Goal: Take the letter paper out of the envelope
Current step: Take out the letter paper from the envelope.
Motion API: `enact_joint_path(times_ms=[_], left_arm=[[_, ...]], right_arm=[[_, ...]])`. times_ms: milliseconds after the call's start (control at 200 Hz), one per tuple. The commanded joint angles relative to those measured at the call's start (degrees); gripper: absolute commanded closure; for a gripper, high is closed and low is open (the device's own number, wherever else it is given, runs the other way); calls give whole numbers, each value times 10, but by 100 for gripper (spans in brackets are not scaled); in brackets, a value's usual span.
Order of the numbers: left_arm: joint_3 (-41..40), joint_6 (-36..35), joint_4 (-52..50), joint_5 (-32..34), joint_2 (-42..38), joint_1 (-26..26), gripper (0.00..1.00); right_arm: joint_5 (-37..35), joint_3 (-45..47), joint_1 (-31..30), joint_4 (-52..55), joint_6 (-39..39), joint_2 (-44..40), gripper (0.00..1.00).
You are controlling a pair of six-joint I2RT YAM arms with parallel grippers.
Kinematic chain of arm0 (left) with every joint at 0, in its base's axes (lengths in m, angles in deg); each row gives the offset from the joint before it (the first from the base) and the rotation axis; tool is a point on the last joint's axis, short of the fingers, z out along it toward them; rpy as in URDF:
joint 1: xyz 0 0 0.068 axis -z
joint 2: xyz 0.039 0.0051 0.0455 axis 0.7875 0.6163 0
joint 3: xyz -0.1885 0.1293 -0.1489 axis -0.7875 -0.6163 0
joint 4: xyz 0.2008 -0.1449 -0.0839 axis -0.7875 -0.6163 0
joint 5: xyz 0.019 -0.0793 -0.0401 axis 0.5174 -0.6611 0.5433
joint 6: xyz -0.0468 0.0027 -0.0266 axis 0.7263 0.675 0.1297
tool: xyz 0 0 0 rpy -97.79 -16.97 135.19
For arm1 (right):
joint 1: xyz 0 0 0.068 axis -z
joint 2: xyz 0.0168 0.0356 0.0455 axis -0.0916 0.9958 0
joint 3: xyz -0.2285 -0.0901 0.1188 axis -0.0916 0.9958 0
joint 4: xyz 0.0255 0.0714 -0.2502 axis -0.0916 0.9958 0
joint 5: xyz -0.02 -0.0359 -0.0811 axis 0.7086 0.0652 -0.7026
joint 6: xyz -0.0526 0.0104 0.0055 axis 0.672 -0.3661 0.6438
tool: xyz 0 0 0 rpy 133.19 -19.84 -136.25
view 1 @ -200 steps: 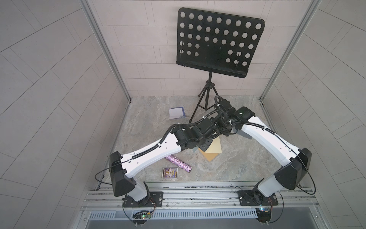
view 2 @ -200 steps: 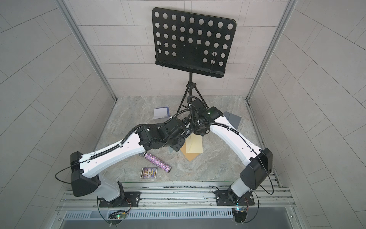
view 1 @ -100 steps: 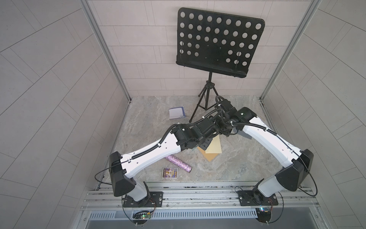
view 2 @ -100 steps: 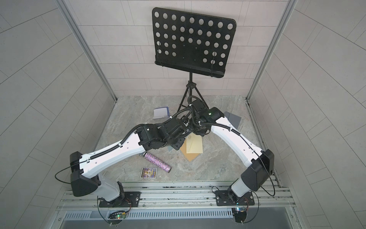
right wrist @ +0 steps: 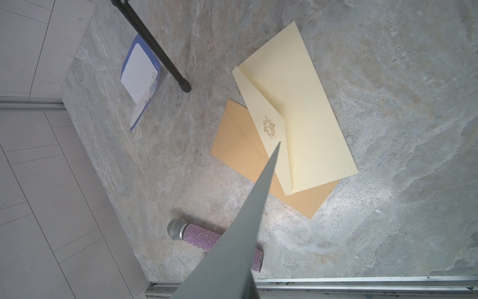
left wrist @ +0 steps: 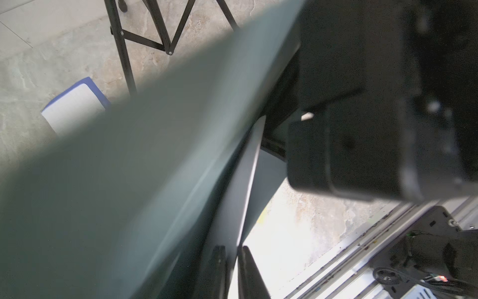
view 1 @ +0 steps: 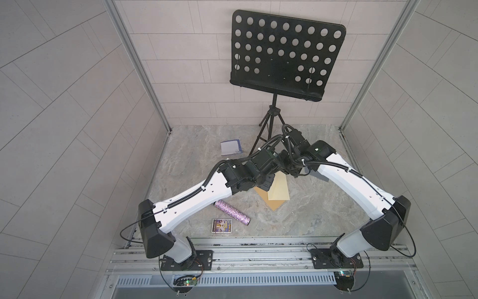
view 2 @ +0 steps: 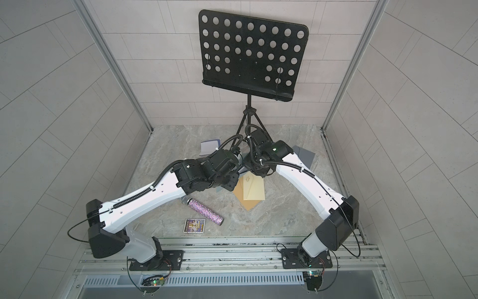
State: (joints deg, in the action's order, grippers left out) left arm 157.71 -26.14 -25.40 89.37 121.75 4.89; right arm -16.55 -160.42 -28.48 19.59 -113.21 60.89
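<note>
A grey-green envelope (right wrist: 245, 233) hangs in the air over the middle of the table, with my right gripper (view 1: 292, 172) shut on it. The envelope hides that gripper's fingers in the right wrist view. The same envelope (left wrist: 155, 155) fills much of the left wrist view. Beside it a paler thin sheet, the letter paper (left wrist: 248, 168), runs down between my left gripper's (left wrist: 232, 271) fingers (left wrist: 219, 271). Those jaws stand almost together, shut on the sheet's edge. In both top views the two wrists meet and hide the grip.
On the table below lie a cream envelope (right wrist: 297, 116) over a tan one (right wrist: 240, 152), a glittery pink microphone (right wrist: 196, 236), a blue-bordered note (right wrist: 141, 75) and a small picture card (view 1: 222, 225). A black music stand (view 1: 284, 51) rises at the back, its legs (right wrist: 155, 46) close to the wrists.
My left jaws have closed in on the pale sheet. Both arms stay almost where they were, meeting above the table's middle.
</note>
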Motion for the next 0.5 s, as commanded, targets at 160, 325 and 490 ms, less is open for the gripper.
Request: enact_joint_path(times_ms=[160, 325, 490], left_arm=[[-18, 35, 8, -11, -23, -25, 100], [-16, 41, 14, -16, -30, -25, 100], [-12, 44, 26, -28, -37, -25, 100]], right_arm=[[0, 13, -3, 24, -12, -26, 100], [-3, 23, -4, 23, -11, -29, 100], [-4, 40, -4, 16, -17, -32, 100]])
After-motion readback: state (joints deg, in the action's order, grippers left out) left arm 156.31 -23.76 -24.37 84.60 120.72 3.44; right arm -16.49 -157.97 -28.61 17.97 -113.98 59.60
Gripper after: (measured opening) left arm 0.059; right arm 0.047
